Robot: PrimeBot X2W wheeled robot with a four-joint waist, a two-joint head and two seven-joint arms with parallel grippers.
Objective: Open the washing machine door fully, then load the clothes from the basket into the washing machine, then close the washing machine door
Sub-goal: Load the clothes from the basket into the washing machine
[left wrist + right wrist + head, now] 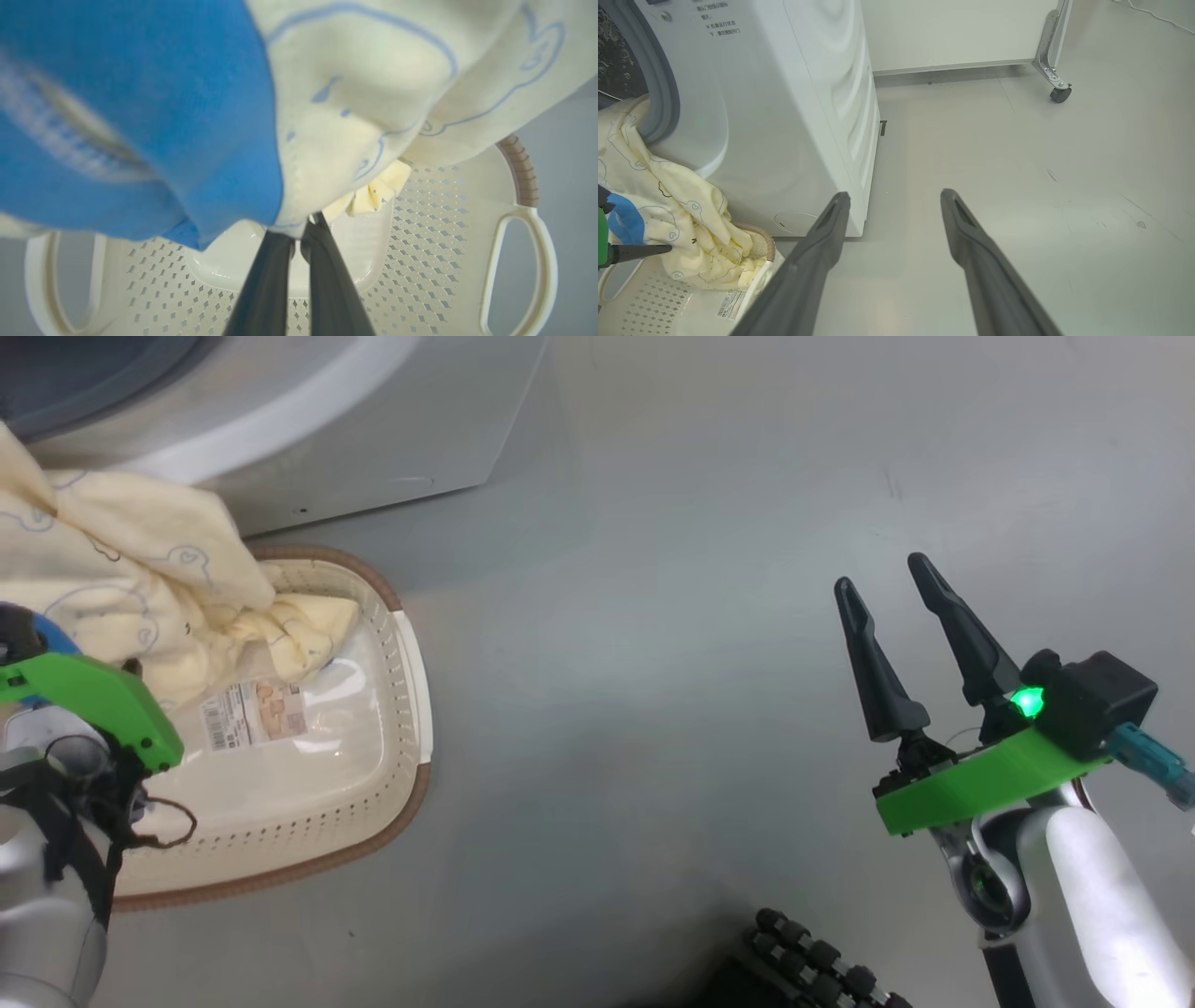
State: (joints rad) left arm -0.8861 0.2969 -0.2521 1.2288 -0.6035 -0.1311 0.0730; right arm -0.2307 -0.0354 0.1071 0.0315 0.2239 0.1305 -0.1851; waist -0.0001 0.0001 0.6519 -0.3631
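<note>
Pinching the clothes (364, 93) beside the blue cuff (131, 107), close against the left wrist lens, with the left gripper (301, 228) pressed together on a thin fold. Lifting them partly out of the basket (523, 219), at nine o'clock in the head view, with the washing machine (373, 448) at eleven. Holding the right gripper (882, 571) spread and empty at four o'clock, well apart. Likely to slip: small bite, much loose cloth below. Could also drag or tip the light basket, with the tail bunched inside. Running lengthwise from that tail up toward the drum mouth, upper end pointing at the grey gasket (668, 93).
</note>
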